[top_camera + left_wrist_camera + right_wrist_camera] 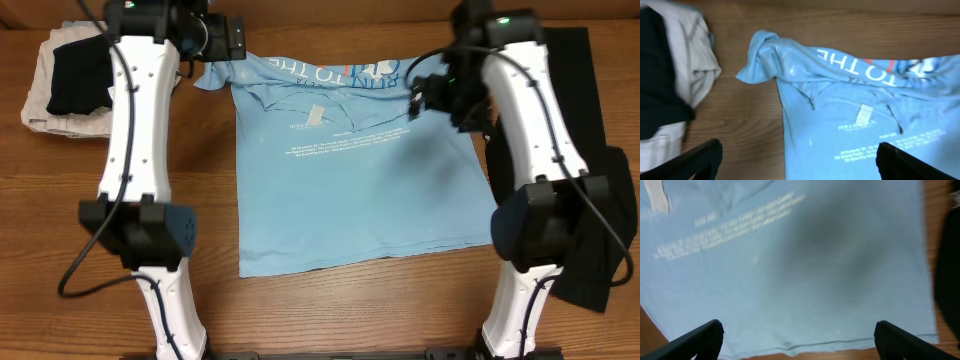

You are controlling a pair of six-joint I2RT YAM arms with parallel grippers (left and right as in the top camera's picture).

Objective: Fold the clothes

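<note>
Left gripper (797,146) and right gripper (797,325), both outstretched, gape apparently empty over T-shirt (360,190).

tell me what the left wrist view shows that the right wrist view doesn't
Left wrist only: a pile of pale and black clothes, a bunched sleeve and big lettering. Right wrist only: the hem and a black garment beside it. Both: the blue shirt, its small white print, the wood table and each arm's open fingers at the bottom corners.
</note>
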